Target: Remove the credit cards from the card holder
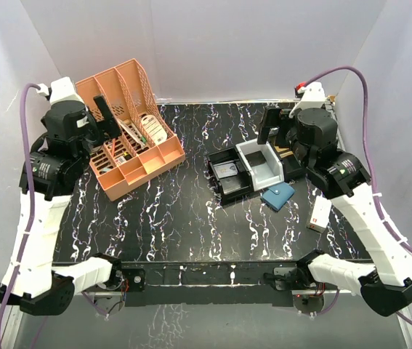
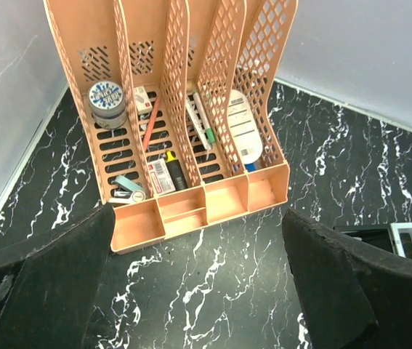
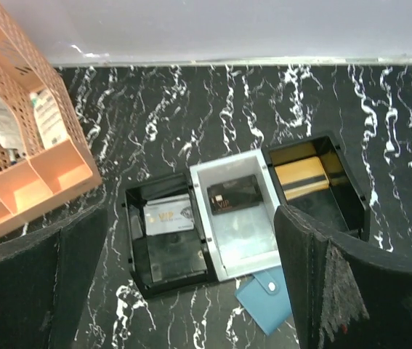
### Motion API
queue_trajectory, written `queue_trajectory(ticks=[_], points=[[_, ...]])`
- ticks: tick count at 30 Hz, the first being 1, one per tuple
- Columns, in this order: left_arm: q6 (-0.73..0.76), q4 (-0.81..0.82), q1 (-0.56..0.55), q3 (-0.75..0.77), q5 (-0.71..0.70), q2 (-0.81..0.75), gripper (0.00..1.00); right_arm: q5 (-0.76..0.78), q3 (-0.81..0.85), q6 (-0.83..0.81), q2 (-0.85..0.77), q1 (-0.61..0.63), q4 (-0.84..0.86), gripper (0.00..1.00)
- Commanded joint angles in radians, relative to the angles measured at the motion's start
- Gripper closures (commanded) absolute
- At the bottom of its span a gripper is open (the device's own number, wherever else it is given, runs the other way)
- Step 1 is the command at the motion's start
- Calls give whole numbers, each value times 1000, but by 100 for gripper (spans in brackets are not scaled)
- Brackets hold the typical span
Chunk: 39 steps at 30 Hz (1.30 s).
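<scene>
I see black white-veined tabletop [image 1: 176, 225], pale walls [image 1: 227, 43]. Card holder [image 1: 277, 195] folded, just beside white tray [image 1: 260, 163]. Left gripper [image 2: 198, 222], right gripper [image 3: 190, 218]: jaws apart, empty.

Glossy marble-patterned table [image 1: 184, 218], plastic organizer [image 1: 129, 131]

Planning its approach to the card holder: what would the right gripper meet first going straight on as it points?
Probably the white tray holding a black card, beyond the card holder; depth is unclear.
</scene>
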Motion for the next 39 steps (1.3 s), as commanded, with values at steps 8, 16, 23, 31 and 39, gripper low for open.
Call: queue_trajectory(ticks=[8,16,23,31,39], points=[[-80,130,61,-290,47,-34,1,-228,-280,92,-99,-174,70,2],[-149,272,104,-574,401,13,1,-379,-456,154,-105,-288,80,2],[-169,387,80,-706,671,140,1,-505,-523,195,-57,-341,86,2],[-145,384,79,-767,613,280,1,-507,-502,187,24,-362,70,2],[-68,355,217,-765,502,351,1,-499,-449,143,118,-367,35,2]])
